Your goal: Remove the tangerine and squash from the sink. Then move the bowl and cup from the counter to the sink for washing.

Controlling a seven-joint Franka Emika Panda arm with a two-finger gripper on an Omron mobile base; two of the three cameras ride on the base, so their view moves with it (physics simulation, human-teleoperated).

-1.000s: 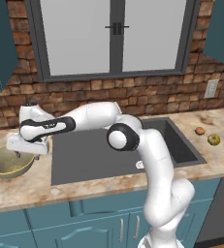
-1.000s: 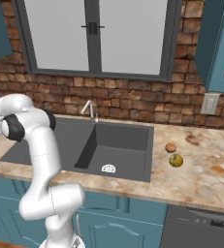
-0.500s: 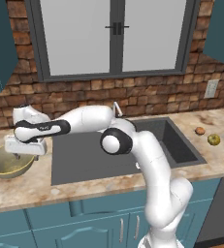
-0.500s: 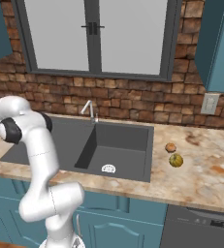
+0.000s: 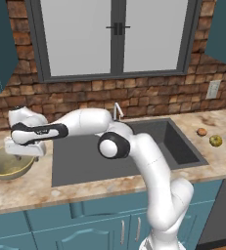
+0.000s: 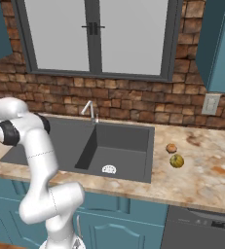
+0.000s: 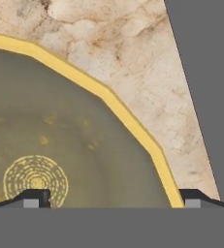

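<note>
The olive-brass bowl with its thin yellow rim sits on the counter left of the dark grey sink. My gripper hangs open just above the bowl's right edge. In the hand view the gripper straddles the rim: one fingertip is over the bowl's inside, the other over the counter just outside. The tangerine and the squash lie side by side on the counter right of the sink, also seen as tangerine and squash. The cup is out of view.
A chrome faucet stands at the back of the sink, between its flat drainboard and the deeper basin with a white drain. A brick wall and window close off the back of the counter.
The gripper has swung further left and dropped lower, staying over the bowl's right side. Its jaws stayed wide apart. The fruits have not moved.
</note>
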